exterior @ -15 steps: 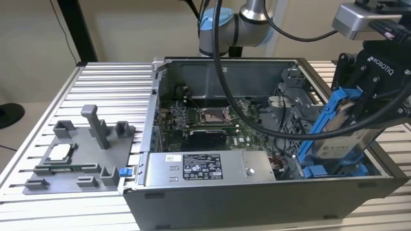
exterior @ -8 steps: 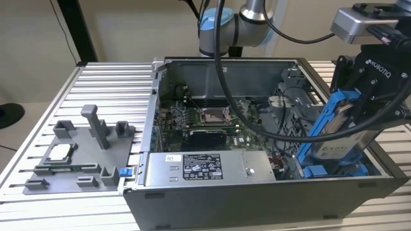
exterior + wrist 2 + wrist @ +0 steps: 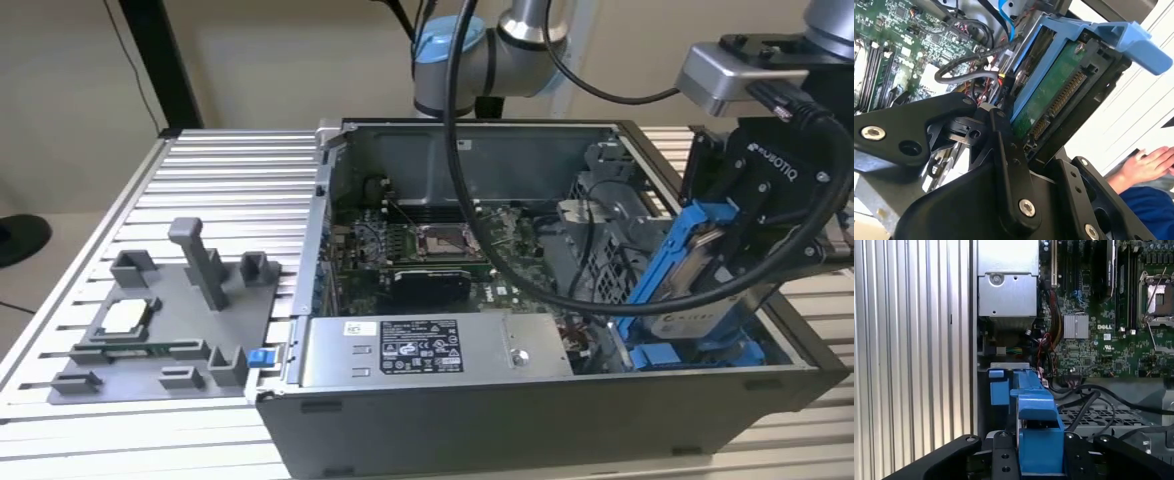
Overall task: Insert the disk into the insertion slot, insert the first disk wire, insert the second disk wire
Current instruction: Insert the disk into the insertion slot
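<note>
- While the gripper [image 3: 731, 262] clamps the disk [image 3: 683, 312] with its fingers closed on the two flanks of the blue carrier [image 3: 671, 245], the drive hangs tilted over the insertion slot [image 3: 694, 355]. The slot sits in the near corner of the case [image 3: 534, 430], on the exterior view's right.
- The disk's lower end looks to be at the mouth of the bay's blue rails. How deep it sits cannot be told.
- Doing this step well likely means squaring the carrier with the rails before any push, since a slanted entry could bind on the plastic.
- In the second wrist view the green circuit board [image 3: 1051, 95] and its connector edge are bare, with no plug in them. The two wire steps are judged not yet done.
- In the first wrist view the black cables [image 3: 1089, 397] lie just beside the carrier, over the perforated cage [image 3: 1089, 417]. They could snag the carrier, so a straight path along the rails seems wise.
- A person's hand [image 3: 1146, 162] rests outside the case, so gentle, slow force seems prudent.
</note>
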`<state>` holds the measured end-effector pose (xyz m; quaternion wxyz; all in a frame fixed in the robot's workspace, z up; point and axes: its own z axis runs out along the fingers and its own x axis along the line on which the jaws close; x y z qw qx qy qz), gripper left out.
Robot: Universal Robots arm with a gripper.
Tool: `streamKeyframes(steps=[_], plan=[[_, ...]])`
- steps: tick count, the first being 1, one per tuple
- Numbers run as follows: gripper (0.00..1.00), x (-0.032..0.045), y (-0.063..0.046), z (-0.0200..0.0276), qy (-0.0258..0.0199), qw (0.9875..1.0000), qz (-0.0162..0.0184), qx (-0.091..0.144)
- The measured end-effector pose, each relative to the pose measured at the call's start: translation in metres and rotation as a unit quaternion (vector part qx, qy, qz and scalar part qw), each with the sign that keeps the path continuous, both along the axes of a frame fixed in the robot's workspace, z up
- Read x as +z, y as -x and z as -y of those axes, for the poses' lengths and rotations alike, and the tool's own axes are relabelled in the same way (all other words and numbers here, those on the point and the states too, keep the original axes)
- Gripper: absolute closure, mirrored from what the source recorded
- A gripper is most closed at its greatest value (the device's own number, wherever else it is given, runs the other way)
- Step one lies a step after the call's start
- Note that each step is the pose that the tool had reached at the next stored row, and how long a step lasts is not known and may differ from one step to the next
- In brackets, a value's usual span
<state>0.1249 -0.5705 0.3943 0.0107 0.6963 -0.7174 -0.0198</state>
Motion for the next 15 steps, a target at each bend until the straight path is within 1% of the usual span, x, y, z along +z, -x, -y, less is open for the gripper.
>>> streamKeyframes(steps=[12,15], plan=[[1.00,-0.0218,0.000,-0.0004,0.0000,1.0000,0.0000,0.000],[1.00,-0.0226,0.000,-0.0004,0.0000,1.0000,-0.0004,0.000]])
